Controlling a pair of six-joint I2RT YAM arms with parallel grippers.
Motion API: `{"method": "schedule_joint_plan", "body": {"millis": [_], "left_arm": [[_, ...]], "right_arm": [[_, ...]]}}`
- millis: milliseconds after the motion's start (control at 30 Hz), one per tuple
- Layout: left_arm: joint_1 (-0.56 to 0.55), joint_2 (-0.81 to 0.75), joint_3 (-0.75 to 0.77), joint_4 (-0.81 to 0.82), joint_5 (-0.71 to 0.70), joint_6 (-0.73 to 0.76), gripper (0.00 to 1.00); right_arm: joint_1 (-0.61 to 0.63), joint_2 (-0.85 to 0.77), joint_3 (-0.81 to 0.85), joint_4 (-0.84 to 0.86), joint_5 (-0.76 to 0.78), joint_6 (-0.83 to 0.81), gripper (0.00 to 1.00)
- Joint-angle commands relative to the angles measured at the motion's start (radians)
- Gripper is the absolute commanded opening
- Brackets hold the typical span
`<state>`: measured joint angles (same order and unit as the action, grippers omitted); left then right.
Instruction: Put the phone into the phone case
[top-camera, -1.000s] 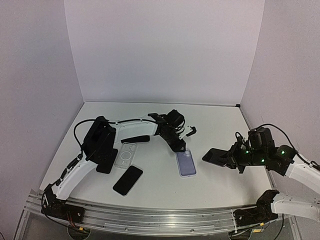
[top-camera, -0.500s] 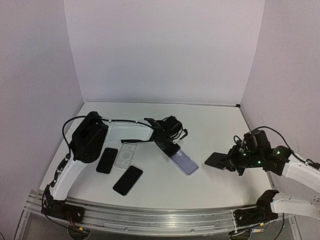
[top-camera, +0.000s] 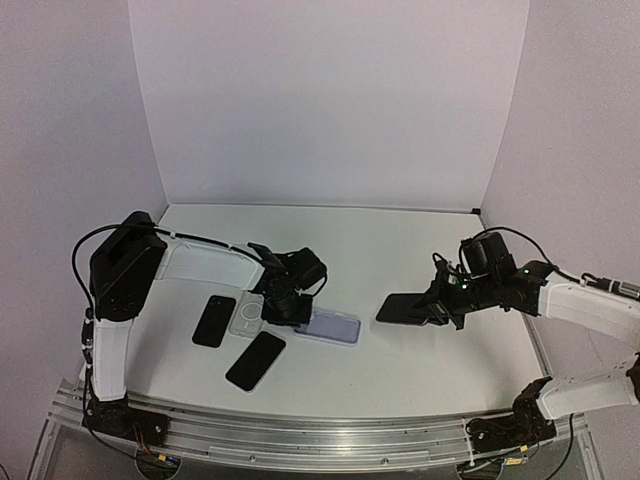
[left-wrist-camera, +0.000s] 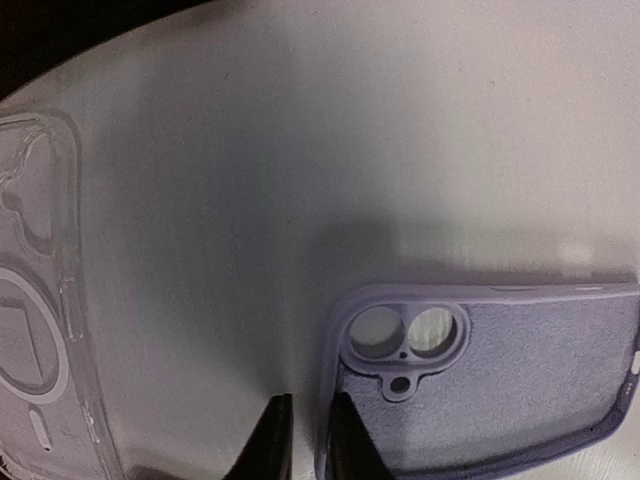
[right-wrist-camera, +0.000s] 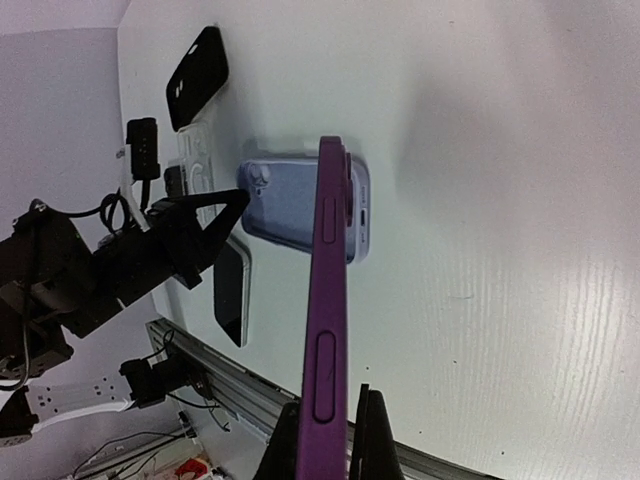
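Observation:
The lavender phone case (top-camera: 332, 327) lies open side up on the table, lengthwise left to right. My left gripper (top-camera: 291, 307) is opening at the rim at its camera-hole end. In the left wrist view one finger is inside the case (left-wrist-camera: 500, 380) and one outside, with the left gripper (left-wrist-camera: 305, 448) opening around the wall. My right gripper (top-camera: 434, 307) is shut on a purple phone (top-camera: 404, 308) and holds it above the table, right of the case. In the right wrist view the phone (right-wrist-camera: 330, 290) is edge-on in the right gripper (right-wrist-camera: 328, 445), with the case (right-wrist-camera: 290, 205) beyond it.
A clear case (top-camera: 250, 312) lies just left of the lavender case and also shows in the left wrist view (left-wrist-camera: 40, 300). One black phone (top-camera: 255, 360) lies near the front, another (top-camera: 214, 320) further left. White walls stand at the back and sides.
My left gripper has dragged the lavender case left and turned it crosswise, next to the clear case. My right gripper has carried the purple phone left, towards the table's middle.

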<state>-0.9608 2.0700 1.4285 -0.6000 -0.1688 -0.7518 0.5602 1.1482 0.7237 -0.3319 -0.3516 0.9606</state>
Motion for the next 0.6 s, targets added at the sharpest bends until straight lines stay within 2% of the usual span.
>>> {"method": "schedule_joint_plan", "body": {"millis": [0,200,367,467,567], "left_arm": [[-0.012,-0.078,-0.023,-0.005,-0.032,-0.14,0.27],[-0.024,-0.135,-0.023,-0.013,-0.029,-0.148,0.59],[-0.018,-0.233,-0.063,0.015,-0.024,-0.139,0.97],[0.025,-0.298,-0.134,0.109,0.071,-0.103,1.0],[0.094,-0.354,-0.236,0.281,0.262,-0.061,1.0]], "right_arm": [[-0.003,0.068,0.104,0.1,-0.181,-0.109,0.0],[-0.003,0.173,0.171,0.108,-0.277,-0.153,0.0],[-0.003,0.279,0.214,0.176,-0.321,-0.107,0.0],[0.002,0.344,0.222,0.257,-0.335,-0.061,0.0],[0.022,0.415,0.241,0.322,-0.355,-0.034,0.0]]}}
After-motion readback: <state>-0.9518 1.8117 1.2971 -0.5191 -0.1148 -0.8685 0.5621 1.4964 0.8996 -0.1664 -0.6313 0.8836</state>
